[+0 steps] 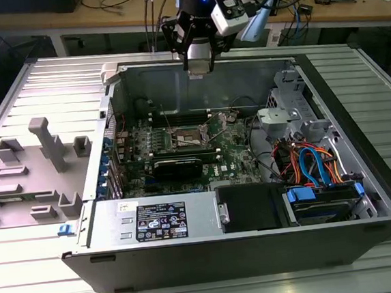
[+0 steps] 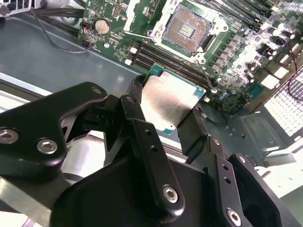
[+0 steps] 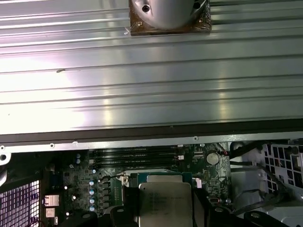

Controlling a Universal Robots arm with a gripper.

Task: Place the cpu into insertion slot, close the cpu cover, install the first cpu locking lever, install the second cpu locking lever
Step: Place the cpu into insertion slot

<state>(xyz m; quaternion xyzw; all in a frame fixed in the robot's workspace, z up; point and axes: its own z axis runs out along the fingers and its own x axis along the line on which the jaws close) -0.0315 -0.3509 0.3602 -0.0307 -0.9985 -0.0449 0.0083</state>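
Silver-grey cpu (image 2: pixel 171 98) in the end effector (image 2: pixel 168 105) — insertion slot (image 2: pixel 187 30) uncovered.

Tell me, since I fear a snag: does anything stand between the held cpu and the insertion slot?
Nothing visible does. In the second wrist view the gripper holds the cpu by its edges, and the insertion slot lies uncovered beyond it, its contact field bare.

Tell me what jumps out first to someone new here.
First, the pincer clamping the silver-topped cpu by two edges, in the second wrist view. Beyond it, the insertion slot on the green board lies uncovered and empty. The exterior view shows the open computer case beneath the arm.
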